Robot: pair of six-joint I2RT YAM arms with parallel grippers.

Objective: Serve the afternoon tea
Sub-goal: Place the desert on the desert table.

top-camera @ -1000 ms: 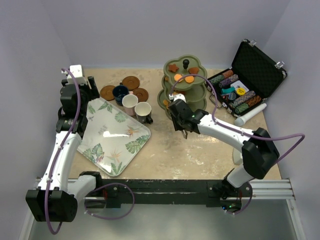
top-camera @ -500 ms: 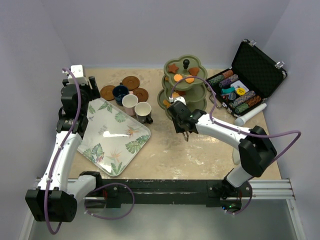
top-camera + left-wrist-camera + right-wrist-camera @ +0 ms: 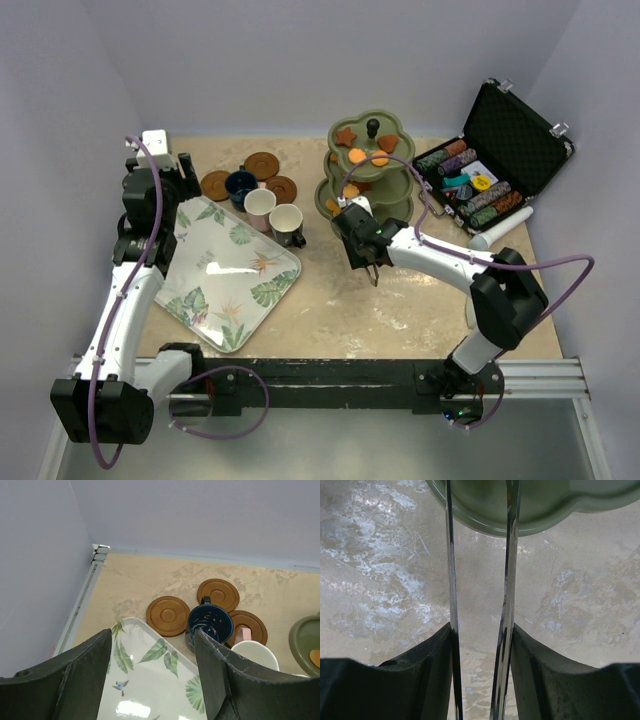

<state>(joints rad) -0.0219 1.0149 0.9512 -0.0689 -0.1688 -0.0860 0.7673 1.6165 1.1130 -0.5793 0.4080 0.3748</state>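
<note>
Centre of the overhead view: my right claw (image 3: 358,238) is pinched on a pair of thin metal tongs (image 3: 451,580), one blade against each finger. The blades stand narrowly apart with nothing between them. In the wrist view they run up to the rim of the stand (image 3: 545,505), whose lowest tier fills the top edge of that frame, with bare table (image 3: 380,580) below it.

On the left, my left claw (image 3: 151,632) hangs wide and empty over the far corner of the tray (image 3: 145,685), which lies lower left of centre in the overhead view.

Beyond the tray's upper-right edge, the cream cup (image 3: 287,222) and the pinkish-white cup (image 3: 260,205) stand side by side. Behind them the navy cup (image 3: 210,625) sits among three saucers (image 3: 168,616); I cannot tell whether it stands on one.

At top centre, the stand's top tier carries biscuits (image 3: 357,153): a brown star, a brown leaf and two orange rounds. More orange ones show on the tier below.

At upper right, a case (image 3: 510,130) of poker chips lies open.
</note>
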